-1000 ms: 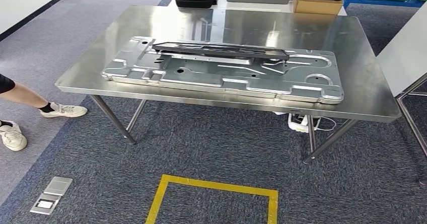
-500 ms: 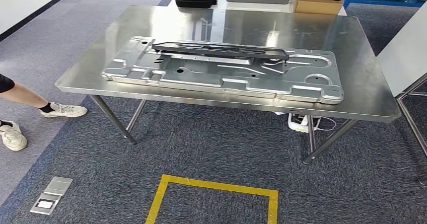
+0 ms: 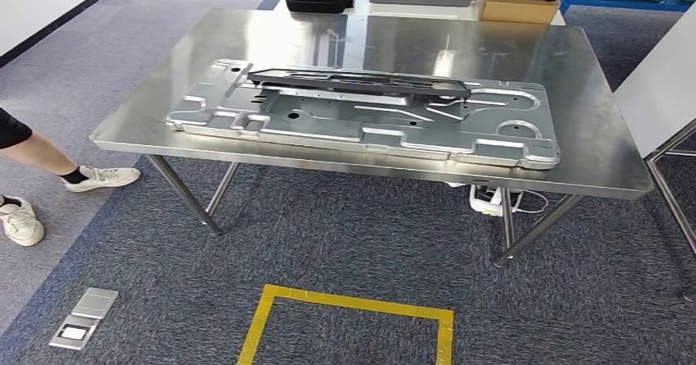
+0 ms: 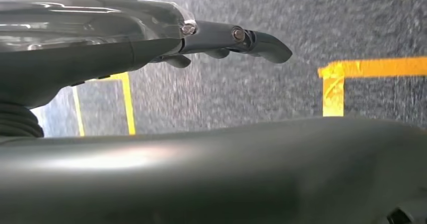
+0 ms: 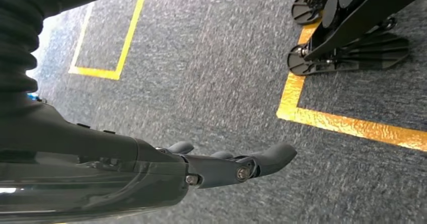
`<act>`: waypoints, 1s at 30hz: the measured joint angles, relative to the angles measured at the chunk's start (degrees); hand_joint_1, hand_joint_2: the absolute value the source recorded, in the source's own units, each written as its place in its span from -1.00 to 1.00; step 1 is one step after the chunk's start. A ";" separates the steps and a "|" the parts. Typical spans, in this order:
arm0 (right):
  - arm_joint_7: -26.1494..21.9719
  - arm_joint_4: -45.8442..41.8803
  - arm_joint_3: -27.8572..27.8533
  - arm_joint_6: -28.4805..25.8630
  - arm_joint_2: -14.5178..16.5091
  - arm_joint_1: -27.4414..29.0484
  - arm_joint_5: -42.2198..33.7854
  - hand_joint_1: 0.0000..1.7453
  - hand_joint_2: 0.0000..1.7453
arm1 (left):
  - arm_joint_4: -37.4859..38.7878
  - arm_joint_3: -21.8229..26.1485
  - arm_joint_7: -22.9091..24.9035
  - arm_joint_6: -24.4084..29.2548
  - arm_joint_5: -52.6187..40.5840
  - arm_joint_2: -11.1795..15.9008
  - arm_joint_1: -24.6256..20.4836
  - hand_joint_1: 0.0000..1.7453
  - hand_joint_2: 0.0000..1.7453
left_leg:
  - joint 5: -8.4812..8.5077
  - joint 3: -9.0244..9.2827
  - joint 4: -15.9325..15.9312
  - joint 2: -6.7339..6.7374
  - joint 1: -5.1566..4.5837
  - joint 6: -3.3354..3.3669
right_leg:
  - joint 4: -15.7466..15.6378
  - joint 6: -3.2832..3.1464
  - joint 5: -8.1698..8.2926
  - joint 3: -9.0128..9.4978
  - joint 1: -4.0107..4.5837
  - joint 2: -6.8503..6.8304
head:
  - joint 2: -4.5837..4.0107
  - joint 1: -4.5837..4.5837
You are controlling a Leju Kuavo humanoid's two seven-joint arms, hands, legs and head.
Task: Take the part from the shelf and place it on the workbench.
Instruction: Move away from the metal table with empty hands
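While both the left hand [image 4: 236, 40] and right hand [image 5: 231, 166] hang slack and empty, the black part [image 3: 359, 82] on the worktop [image 3: 509, 53] looks long, stiff, light; best gripped mid-length.

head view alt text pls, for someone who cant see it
A steel workbench holds a large stamped metal panel with a long dark part lying across it. A person's legs stand at left; yellow floor tape below.

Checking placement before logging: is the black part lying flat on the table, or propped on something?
Propped. The black part lies across the big metal panel, which rests on the steel table.
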 joint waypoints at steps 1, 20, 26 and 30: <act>0.09 0.16 -0.36 -0.23 0.12 -0.17 0.82 -1.00 1.00 | 0.00 0.62 0.01 0.34 -1.52 -0.04 -0.13 -1.00 1.00 | 0.00 0.00 0.00 0.00 0.00 0.00 | 0.00 0.00 0.00 0.00 0.00 0.00 | 0.00 0.00; 3.79 4.56 -10.43 -5.38 3.49 -3.87 18.20 -1.00 1.00 | 2.70 15.76 0.10 7.63 -34.10 -2.47 -3.61 -1.00 1.00 | 0.00 -0.01 0.00 0.00 0.00 0.00 | 0.00 0.00 0.00 -0.01 0.00 0.00 | 0.00 0.00; 4.80 5.91 -13.80 -6.94 4.61 -5.06 23.67 -1.00 1.00 | 4.02 20.58 0.13 10.03 -44.57 -3.39 -4.74 -1.00 1.00 | 0.00 -0.01 0.00 0.00 0.00 0.00 | 0.00 0.00 0.00 -0.01 0.00 0.00 | 0.00 0.00; 5.37 6.83 -16.07 -7.96 5.36 -5.87 27.25 -1.00 1.00 | 4.94 23.75 0.13 11.63 -51.45 -3.97 -5.53 -1.00 1.00 | 0.00 -0.01 0.00 0.00 0.00 0.00 | 0.00 0.00 0.00 -0.01 0.00 0.00 | 0.00 0.00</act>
